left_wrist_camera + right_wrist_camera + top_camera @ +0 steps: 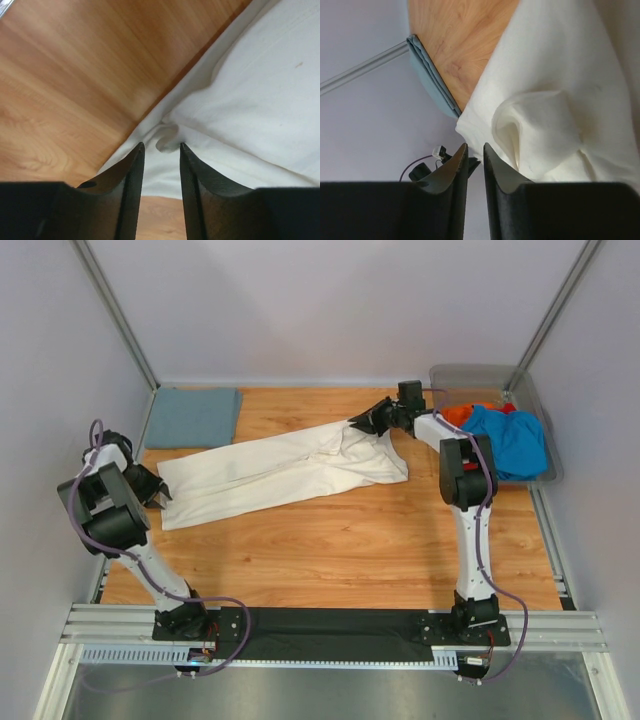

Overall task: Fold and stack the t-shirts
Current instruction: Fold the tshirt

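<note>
The large cream-white t-shirt [270,475] lies stretched in a long band across the wooden table; it also shows in the left wrist view [260,100] and the right wrist view [560,75]. My left gripper [163,492] is at its left end, open, its jaws a little apart over a small cloth fold [160,147]. My right gripper [355,422] is at the shirt's raised far right edge, jaws nearly together on the cloth's edge at their tips [475,145]. A folded grey-blue t-shirt [195,416] lies at the back left and also shows in the right wrist view [432,80].
A clear grey plastic bin [470,370] at the back right holds a bright blue t-shirt [510,440] and an orange-red one [462,413]. White walls close the back and both sides. Bare wood lies in front of the cream-white shirt.
</note>
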Tool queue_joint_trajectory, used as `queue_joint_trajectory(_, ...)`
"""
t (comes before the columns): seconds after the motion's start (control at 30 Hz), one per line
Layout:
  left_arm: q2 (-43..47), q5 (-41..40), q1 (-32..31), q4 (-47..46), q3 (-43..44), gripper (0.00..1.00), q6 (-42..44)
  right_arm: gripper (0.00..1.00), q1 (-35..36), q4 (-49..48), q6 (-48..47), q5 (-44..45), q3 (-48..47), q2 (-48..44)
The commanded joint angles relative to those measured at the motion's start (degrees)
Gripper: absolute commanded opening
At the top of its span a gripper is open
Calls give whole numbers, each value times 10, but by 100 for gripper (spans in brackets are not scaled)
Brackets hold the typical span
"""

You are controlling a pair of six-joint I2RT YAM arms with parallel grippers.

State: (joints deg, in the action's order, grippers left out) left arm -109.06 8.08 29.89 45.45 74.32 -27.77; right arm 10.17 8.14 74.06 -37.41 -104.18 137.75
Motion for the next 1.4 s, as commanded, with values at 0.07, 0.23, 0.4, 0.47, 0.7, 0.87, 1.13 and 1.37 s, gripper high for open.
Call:
queue_joint_trajectory(0.07, 103, -30, 3, 7, -15, 42, -2, 31, -13, 62, -120, 3, -93, 18)
queue_joint_trajectory(0.23, 161, -21, -41, 13, -49, 43, 3, 43, -16, 283, -304, 57, -175, -6)
queue_joint_trajectory(0.4, 184, 22, -132, -30, -109, 34, -8, 47, -12, 340, -390, 95, -80, -104)
queue_joint_trajectory(0.47, 170, 58, -146, -47, -135, 28, -23, 47, -2, 347, -406, 105, -41, -128)
queue_joint_trajectory(0.7, 54, 51, -148, -29, -94, 20, -3, 24, 1, 392, -473, 179, 36, -139)
queue_joint_trajectory(0.87, 15, 17, -148, 9, -81, 20, 4, 9, 1, 400, -502, 235, 60, -117)
queue_joint_trajectory(1.13, 35, -42, -148, 60, -140, 19, 7, 21, 1, 461, -491, 334, 187, -171)
queue_joint_trajectory(1.37, 234, -14, -153, 68, -233, 24, 8, 39, 8, 451, -517, 360, 295, -386)
